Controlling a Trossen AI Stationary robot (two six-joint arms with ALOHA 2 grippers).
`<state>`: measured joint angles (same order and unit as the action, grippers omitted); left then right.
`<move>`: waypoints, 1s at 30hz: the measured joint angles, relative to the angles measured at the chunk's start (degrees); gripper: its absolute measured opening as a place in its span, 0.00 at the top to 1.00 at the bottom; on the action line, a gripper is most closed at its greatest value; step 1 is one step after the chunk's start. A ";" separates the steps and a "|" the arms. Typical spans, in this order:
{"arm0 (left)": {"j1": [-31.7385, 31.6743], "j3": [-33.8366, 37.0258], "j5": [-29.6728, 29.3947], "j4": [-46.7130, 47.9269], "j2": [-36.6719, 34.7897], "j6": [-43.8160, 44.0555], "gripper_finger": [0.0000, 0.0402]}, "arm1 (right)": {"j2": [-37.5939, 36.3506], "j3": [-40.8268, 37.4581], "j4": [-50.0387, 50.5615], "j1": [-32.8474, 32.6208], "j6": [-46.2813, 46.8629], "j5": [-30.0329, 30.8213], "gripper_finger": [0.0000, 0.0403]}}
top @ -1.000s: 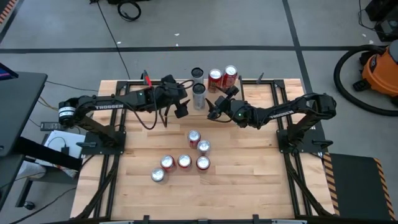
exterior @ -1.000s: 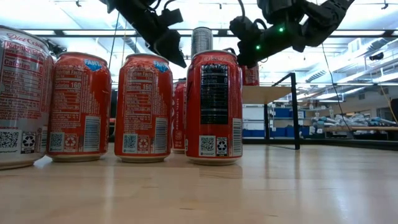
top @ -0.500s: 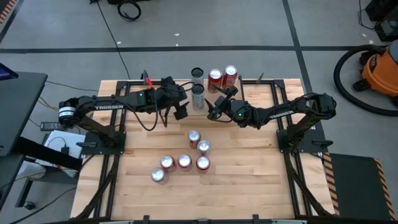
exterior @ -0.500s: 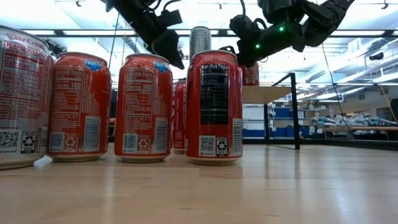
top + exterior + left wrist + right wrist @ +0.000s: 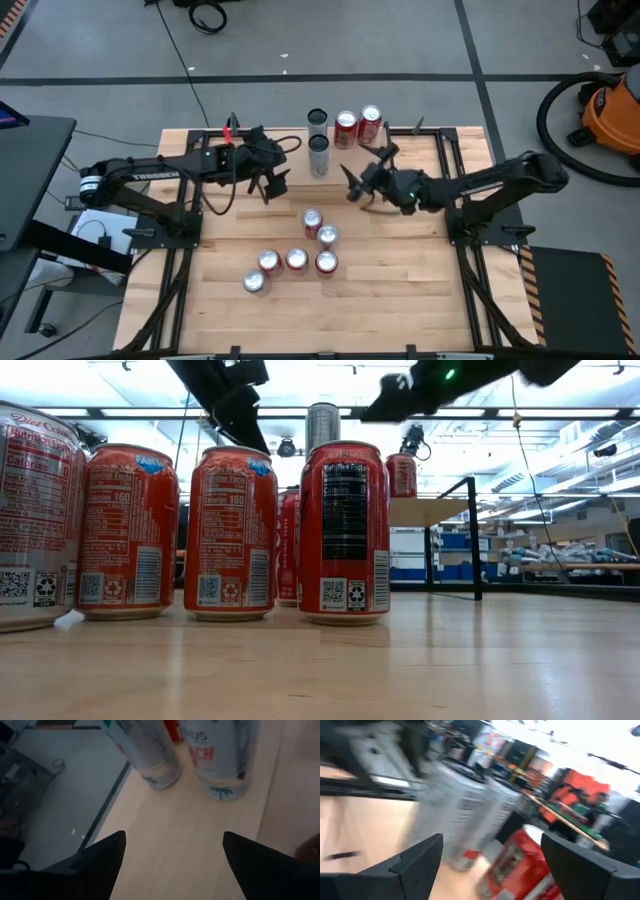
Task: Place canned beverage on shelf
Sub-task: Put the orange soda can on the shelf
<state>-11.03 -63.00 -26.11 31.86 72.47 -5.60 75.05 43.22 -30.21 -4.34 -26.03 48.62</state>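
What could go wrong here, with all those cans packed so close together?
The loose cans on the table stand almost touching, so an open pincer reaching for one might knock over its neighbours. On the shelf, the tall silver cans stand close to the red ones, so a newly placed can could bump them.

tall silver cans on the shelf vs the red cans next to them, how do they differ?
Colour: the two tall silver cans have silver-grey bodies, while the two red cans are red with silver tops.
Height: in the low view the silver can rises well above the red can on the same shelf.
Place: the silver pair sits toward the left arm's side, the red pair toward the right arm's.
Shared: all four stand upright on the shelf, ungripped.
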 joint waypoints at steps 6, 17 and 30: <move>0.02 0.00 2.35 -1.31 0.66 3.76 0.14 | -2.04 0.00 3.74 -10.35 0.80 7.29 0.14; 8.24 -7.03 6.95 7.82 0.66 15.68 0.23 | -3.29 0.00 6.42 -19.65 -2.37 15.59 0.14; 24.87 -9.33 7.30 15.04 2.25 37.56 0.25 | -5.88 0.00 6.41 -24.36 -5.55 17.77 0.14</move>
<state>13.84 -72.34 -18.81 46.90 74.72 31.96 69.17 43.22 -23.81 -28.70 -31.59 66.39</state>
